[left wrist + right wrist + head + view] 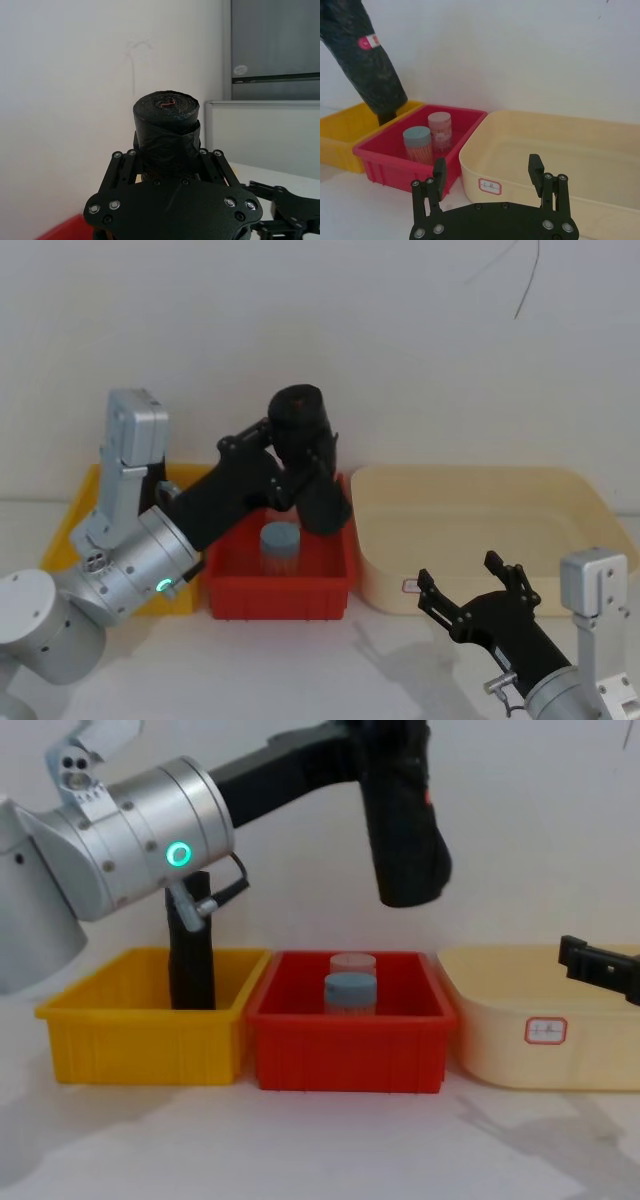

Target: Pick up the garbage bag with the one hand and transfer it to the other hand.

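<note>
My left gripper (283,468) is raised above the white surface (330,1150) and is pinching the garbage bag (300,420), its two black fingers clamped against the sides of the roll. The silver arm behind it shows a glowing green ring (179,854). The bag is a black, crinkled roll held in the air over the far edge of the red bin (280,605), touching nothing below it. In the head view it tilts, with its top toward 11 o'clock and its lower end toward 5 o'clock.

Inside the red bin stand a blue-lidded jar (280,545) and, just beside it, a pink-lidded jar (440,127), both well below the bag. A yellow bin (140,1040) sits at 9 o'clock from the red bin, with a dark upright thing (190,965) standing in it. A cream bin (470,474) sits at 3 o'clock.

My right gripper (460,575) hangs low at 4 o'clock in the head view, near the cream bin's front wall, its fingers spread wide and holding nothing, well apart from the bag.
</note>
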You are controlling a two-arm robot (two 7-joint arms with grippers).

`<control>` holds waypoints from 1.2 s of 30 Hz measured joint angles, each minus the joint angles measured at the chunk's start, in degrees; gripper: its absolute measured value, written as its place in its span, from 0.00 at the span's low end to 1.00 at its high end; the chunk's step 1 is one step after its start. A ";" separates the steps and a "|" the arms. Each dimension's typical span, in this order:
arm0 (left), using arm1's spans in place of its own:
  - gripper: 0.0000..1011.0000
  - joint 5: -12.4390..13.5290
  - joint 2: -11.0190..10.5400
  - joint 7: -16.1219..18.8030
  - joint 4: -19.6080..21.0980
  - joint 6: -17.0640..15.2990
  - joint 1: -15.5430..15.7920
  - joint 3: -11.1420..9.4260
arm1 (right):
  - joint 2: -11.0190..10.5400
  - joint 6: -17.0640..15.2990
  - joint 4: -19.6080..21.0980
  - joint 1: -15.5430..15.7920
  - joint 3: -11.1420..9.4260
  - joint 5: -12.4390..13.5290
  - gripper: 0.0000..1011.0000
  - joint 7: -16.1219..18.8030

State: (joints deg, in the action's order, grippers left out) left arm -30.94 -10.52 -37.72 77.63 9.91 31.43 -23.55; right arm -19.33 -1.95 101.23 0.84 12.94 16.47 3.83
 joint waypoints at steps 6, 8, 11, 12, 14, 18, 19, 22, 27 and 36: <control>0.47 -1.40 0.87 -1.86 -2.59 -0.55 1.18 -1.16 | 0.00 0.00 0.00 0.00 0.00 0.00 0.99 0.00; 0.47 -1.71 1.12 -2.35 -3.20 -0.70 1.53 -1.51 | 0.00 0.00 0.00 0.00 0.00 0.00 0.99 0.00; 0.47 -2.24 1.72 -3.27 -4.66 -0.96 2.33 -2.31 | 0.00 0.00 0.00 0.00 0.00 0.00 0.99 0.00; 0.47 -2.33 1.81 -3.42 -4.88 -1.01 2.47 -2.45 | 0.00 0.00 0.00 0.00 0.00 0.00 0.99 0.00; 0.47 -2.53 2.03 -3.70 -5.37 -1.11 2.79 -2.74 | 0.00 0.00 0.00 0.00 0.00 0.00 0.99 0.00; 0.47 -2.85 2.41 -4.28 -6.33 -1.29 3.39 -3.29 | 0.00 0.00 0.00 0.00 0.00 0.00 0.99 0.00; 0.47 -2.96 2.51 -4.44 -6.59 -1.34 3.55 -3.46 | 0.00 0.00 0.00 0.00 0.00 0.00 0.99 0.00; 0.47 -3.13 2.73 -4.75 -7.09 -1.45 3.86 -3.77 | 0.00 0.00 0.00 0.00 0.00 0.00 0.99 0.00; 0.47 -3.34 2.96 -5.08 -7.63 -1.58 4.20 -4.11 | -0.16 -0.24 0.20 -0.02 0.09 -0.17 0.99 0.36; 0.47 -3.56 3.24 -5.48 -8.36 -1.73 4.63 -4.50 | -1.64 -2.69 1.43 -0.76 1.24 -1.94 0.99 1.77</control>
State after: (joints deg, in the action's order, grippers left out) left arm -34.51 -7.28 -43.20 69.27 8.18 36.06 -28.05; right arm -20.98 -4.64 102.65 0.08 14.17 14.52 5.60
